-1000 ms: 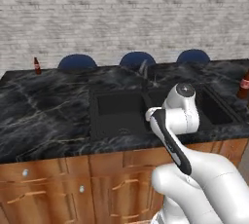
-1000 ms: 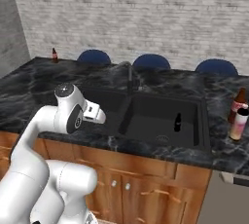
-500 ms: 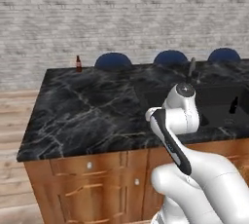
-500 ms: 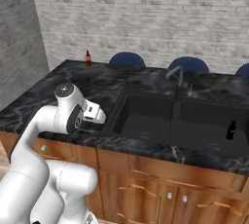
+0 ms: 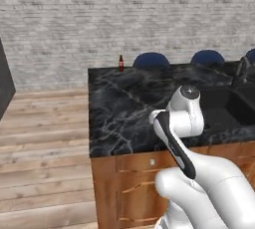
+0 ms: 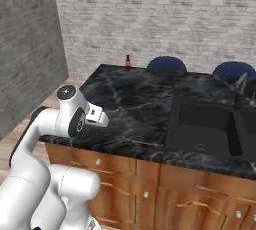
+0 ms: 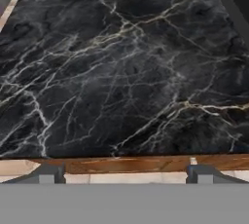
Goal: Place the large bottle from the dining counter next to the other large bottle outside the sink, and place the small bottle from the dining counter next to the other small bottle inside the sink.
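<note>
Sink (image 6: 200, 124) basin dark inside, small bottle (image 6: 128, 62) upright at dining counter (image 6: 135, 99) far edge, gripper (image 7: 124, 172) spread, empty.

A pale grey brick wall (image 5: 124, 19) runs across the back of the kitchen. A second, darker brick wall (image 6: 25, 49) stands on the left in the right base view. Light wooden plank flooring (image 5: 42, 153) covers the ground. Three round blue chair backs (image 5: 151, 60) rise close behind the far edge of the bench. Wooden cabinet drawers (image 6: 120, 174) with small round silver knobs (image 6: 98, 162) line the near side.
</note>
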